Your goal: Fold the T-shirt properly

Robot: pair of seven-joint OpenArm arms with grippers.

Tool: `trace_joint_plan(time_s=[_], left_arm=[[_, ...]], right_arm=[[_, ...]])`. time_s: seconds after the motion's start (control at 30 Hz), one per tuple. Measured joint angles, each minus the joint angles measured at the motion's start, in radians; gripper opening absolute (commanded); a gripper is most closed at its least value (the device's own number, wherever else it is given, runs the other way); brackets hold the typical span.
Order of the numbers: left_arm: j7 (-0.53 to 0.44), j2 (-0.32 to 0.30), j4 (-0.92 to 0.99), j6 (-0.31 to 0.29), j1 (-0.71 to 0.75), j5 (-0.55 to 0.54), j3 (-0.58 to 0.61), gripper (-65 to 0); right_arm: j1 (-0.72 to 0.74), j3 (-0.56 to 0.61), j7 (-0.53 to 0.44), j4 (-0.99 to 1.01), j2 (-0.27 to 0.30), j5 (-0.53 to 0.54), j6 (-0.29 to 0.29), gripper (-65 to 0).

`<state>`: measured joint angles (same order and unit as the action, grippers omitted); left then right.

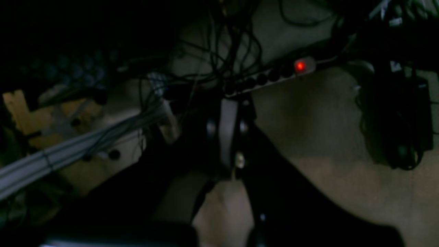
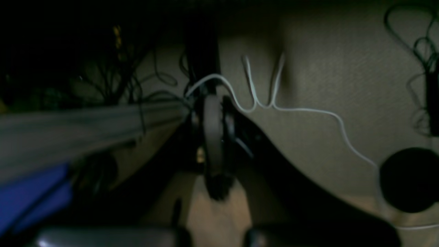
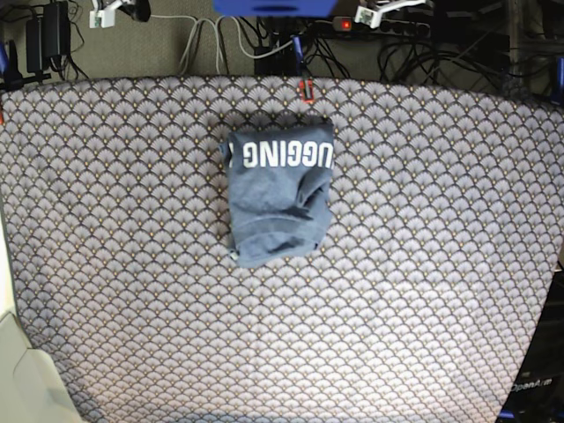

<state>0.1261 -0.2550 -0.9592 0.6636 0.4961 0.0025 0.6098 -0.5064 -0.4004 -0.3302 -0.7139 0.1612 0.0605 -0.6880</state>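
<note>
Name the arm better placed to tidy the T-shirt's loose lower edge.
Neither clearly: both arms are withdrawn off the tablecloth, wrist cameras showing only floor and cables. The T-shirt sits near the middle; its untidy lower corner lies toward the base view's left, slightly favouring the right arm.

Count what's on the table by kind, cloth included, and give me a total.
T-shirt: 1, slate blue, folded into a compact bundle with white lettering showing
Tablecloth: 1, scallop-patterned, covering the table
Total: 2
</note>
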Motion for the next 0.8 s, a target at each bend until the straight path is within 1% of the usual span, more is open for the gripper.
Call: trace_joint_plan(time_s=[0.07, 0.13, 0.17, 0.23, 0.3, 0.37, 0.4, 0.47, 0.5, 0.57, 0.6, 0.67, 0.7, 0.73, 0.8], left_arm=[[-0.068, 0.031, 0.09, -0.002, -0.026, -0.006, -0.002, -64.5], [-0.128, 0.056, 0.183, -0.002, -0.06, -0.069, -0.002, -64.5], [-0.167, 0.069, 0.238, -0.002, -0.08, -0.122, -0.002, -64.5], [-0.222, 0.089, 0.348, -0.005, -0.121, -0.217, 0.003, -64.5], [-0.28, 0.11, 0.459, -0.027, -0.167, -0.269, 0.003, -64.5], [-0.331, 0.129, 0.568, -0.115, -0.214, -0.302, 0.002, -64.5], [-0.343, 0.14, 0.623, -0.168, -0.239, -0.333, 0.0, -64.5], [-0.372, 0.166, 0.719, -0.251, -0.281, -0.373, -0.001, -64.5], [-0.366, 0.175, 0.753, -0.284, -0.299, -0.408, -0.002, -64.5], [-0.365, 0.18, 0.783, -0.329, -0.317, -0.486, -0.002, -64.5], [-0.362, 0.177, 0.786, -0.343, -0.325, -0.533, -0.002, -64.5], [-0.362, 0.165, 0.791, -0.349, -0.344, -0.598, -0.002, -64.5], [-0.362, 0.153, 0.792, -0.363, -0.356, -0.623, 0.002, -64.5], [-0.36, 0.141, 0.792, -0.382, -0.369, -0.629, 0.003, -64.5], [-0.311, 0.125, 0.793, -0.409, -0.407, -0.639, 0.003, -64.5]], right_arm=[[0.062, -0.001, -0.095, 0.161, 0.023, 0.003, 0.003, -65.0], [0.121, -0.001, -0.129, 0.301, 0.041, -0.003, 0.004, -65.0], [0.152, -0.001, -0.162, 0.372, 0.049, 0.0, 0.004, -65.0], [0.202, -0.001, -0.175, 0.462, 0.058, -0.003, 0.004, -65.0], [0.236, -0.001, -0.184, 0.495, 0.058, -0.003, 0.004, -65.0], [0.251, 0.014, -0.184, 0.494, 0.058, -0.002, 0.004, -65.0], [0.251, 0.043, -0.194, 0.492, 0.06, 0.0, 0.004, -65.0], [0.248, 0.132, -0.193, 0.492, 0.064, 0.003, 0.013, -65.0], [0.245, 0.177, -0.19, 0.493, 0.06, -0.007, 0.053, -65.0], [0.245, 0.264, -0.179, 0.499, 0.051, -0.006, 0.171, -65.0], [0.246, 0.305, -0.177, 0.501, 0.05, -0.006, 0.221, -65.0], [0.259, 0.38, -0.188, 0.535, 0.044, 0.0, 0.35, -65.0], [0.27, 0.418, -0.185, 0.558, 0.039, 0.003, 0.407, -65.0], [0.284, 0.456, -0.18, 0.58, 0.031, -0.003, 0.452, -65.0], [0.311, 0.521, -0.185, 0.623, 0.011, -0.005, 0.544, -65.0]])
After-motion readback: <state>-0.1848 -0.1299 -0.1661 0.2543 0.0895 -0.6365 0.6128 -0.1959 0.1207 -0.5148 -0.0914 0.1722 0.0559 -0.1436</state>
